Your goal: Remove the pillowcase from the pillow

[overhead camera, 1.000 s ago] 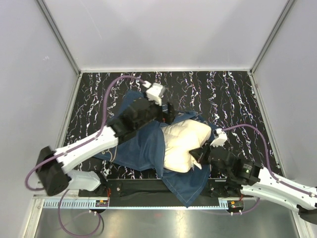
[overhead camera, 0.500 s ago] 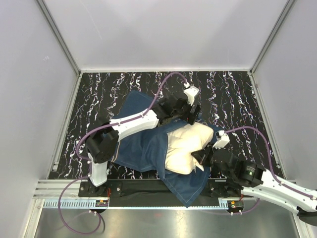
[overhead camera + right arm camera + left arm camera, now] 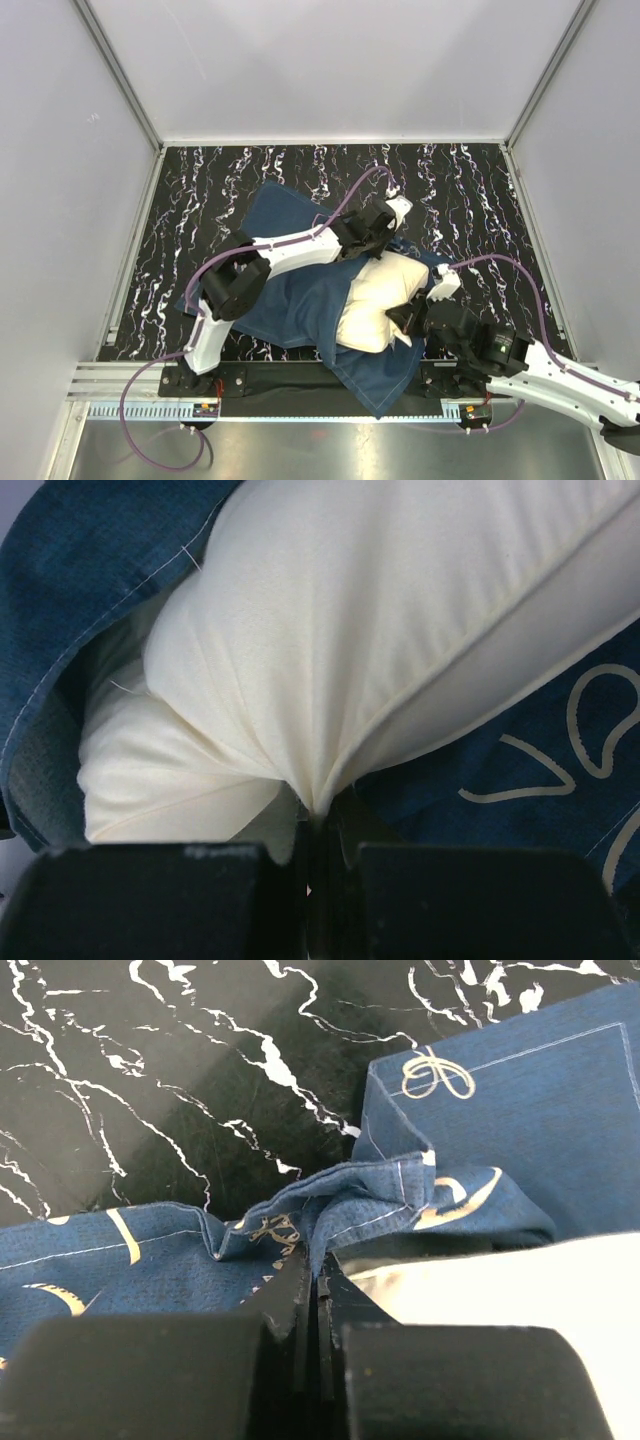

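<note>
The navy-blue pillowcase (image 3: 290, 290) with gold drawings lies rumpled on the black marbled table, and the cream pillow (image 3: 378, 298) sticks out of its right side. My left gripper (image 3: 390, 232) reaches across to the pillow's far edge. In the left wrist view, the left gripper (image 3: 318, 1278) is shut on a fold of the pillowcase (image 3: 400, 1195) hem, beside the pillow (image 3: 520, 1280). My right gripper (image 3: 408, 320) sits at the pillow's near right corner. In the right wrist view, the right gripper (image 3: 318, 815) is shut on a bunched pinch of the pillow (image 3: 380, 620), with the pillowcase (image 3: 80, 570) around it.
The black marbled table (image 3: 460, 190) has raised side rails (image 3: 135, 240) and grey walls around it. A flap of pillowcase hangs over the near edge rail (image 3: 280, 375) between the arm bases. Purple cables (image 3: 345, 195) arch over the left arm.
The left arm swung from the pillowcase's far left side rightward to the pillow's far edge and its gripper shut on the hem. The right gripper kept its pinch on the pillow, which shifted slightly.
</note>
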